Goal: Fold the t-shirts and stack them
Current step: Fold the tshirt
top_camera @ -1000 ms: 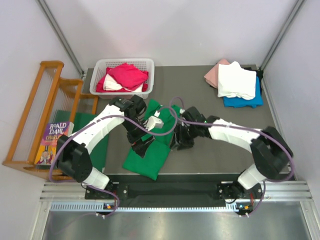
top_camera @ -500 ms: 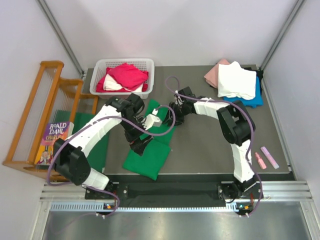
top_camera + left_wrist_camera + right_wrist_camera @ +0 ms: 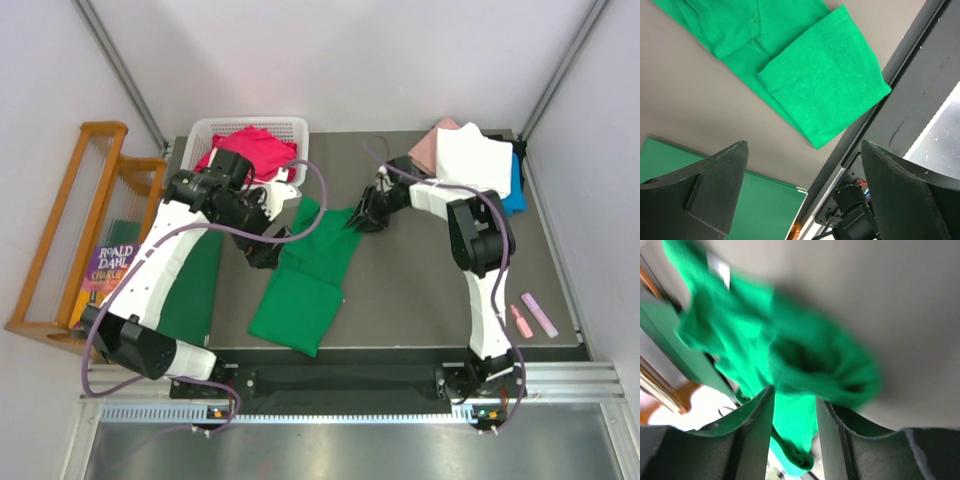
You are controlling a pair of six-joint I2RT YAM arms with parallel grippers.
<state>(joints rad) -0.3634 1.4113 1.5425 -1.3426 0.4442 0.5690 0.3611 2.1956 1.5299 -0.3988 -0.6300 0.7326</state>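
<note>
The bright green t-shirt [image 3: 300,285] lies partly folded on the dark table, running from the middle toward the near edge. It also shows in the left wrist view [image 3: 810,75] and the right wrist view [image 3: 805,355]. My right gripper [image 3: 364,216] [image 3: 795,396] is shut on the shirt's far right corner and holds it close to the table. My left gripper [image 3: 264,244] [image 3: 804,150] hangs open and empty above the table, just left of the shirt. Red and magenta tees [image 3: 250,152] lie in the white basket [image 3: 298,128]. Folded white [image 3: 470,160], pink [image 3: 432,146] and blue [image 3: 508,200] tees are stacked at the far right.
A darker green mat [image 3: 196,290] [image 3: 740,200] lies at the table's left edge. A wooden rack [image 3: 70,230] with a book [image 3: 105,268] stands left of it. Two pink markers [image 3: 533,316] lie near the right front corner.
My right gripper has swung from the shirt's middle toward the far side, dragging the upper cloth with it. My left gripper has risen and moved toward the far side.
</note>
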